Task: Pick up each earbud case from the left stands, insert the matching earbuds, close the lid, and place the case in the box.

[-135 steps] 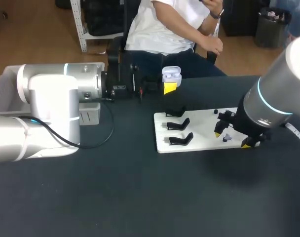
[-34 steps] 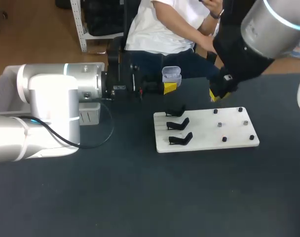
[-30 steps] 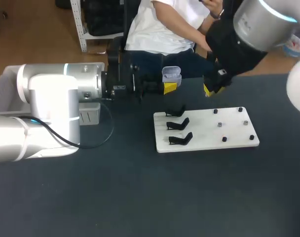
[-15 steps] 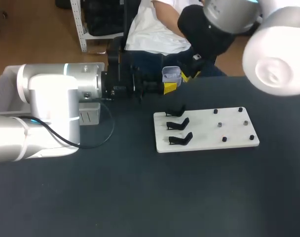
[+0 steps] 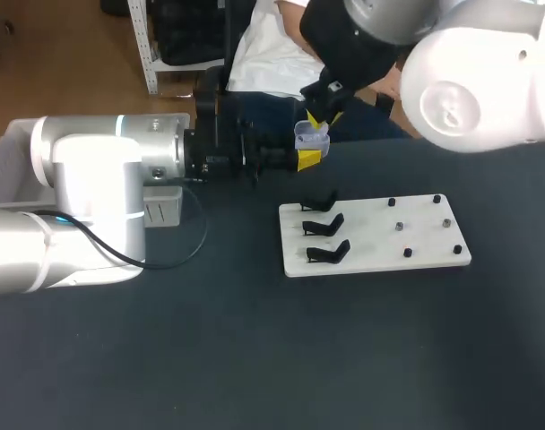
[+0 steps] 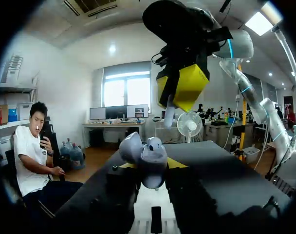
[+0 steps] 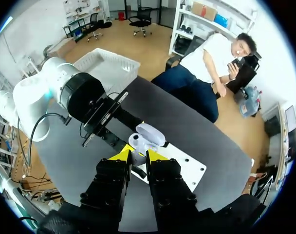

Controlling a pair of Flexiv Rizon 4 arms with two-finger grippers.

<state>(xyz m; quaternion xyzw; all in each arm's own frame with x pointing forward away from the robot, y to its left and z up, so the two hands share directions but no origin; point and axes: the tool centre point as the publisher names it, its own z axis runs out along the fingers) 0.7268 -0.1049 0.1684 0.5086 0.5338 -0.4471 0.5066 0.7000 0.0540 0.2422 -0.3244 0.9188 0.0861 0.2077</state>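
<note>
An open white earbud case [image 5: 311, 136] is held up above the table's far edge, with my left gripper [image 5: 309, 154] shut on its base. In the left wrist view the case [image 6: 147, 157] stands lid-up between the left gripper's [image 6: 148, 168] fingers. My right gripper [image 5: 319, 116] hangs just above the case, shut on a small white earbud [image 6: 168, 106] whose stem points down. In the right wrist view the case [image 7: 145, 138] lies directly ahead of the right gripper [image 7: 138, 156]. Three black stands [image 5: 324, 226] on the white board [image 5: 376, 255] are bare.
Small pegs [image 5: 425, 226] dot the board's right half. A white box [image 5: 5, 154] sits at the table's far left behind my left arm, and shows as a box [image 7: 106, 66] in the right wrist view. A dark tabletop [image 5: 272, 358] spreads in front of the board.
My right arm has swung from over the board leftward and away, ending right over the case in the left gripper. The left arm and the case have stayed put.
</note>
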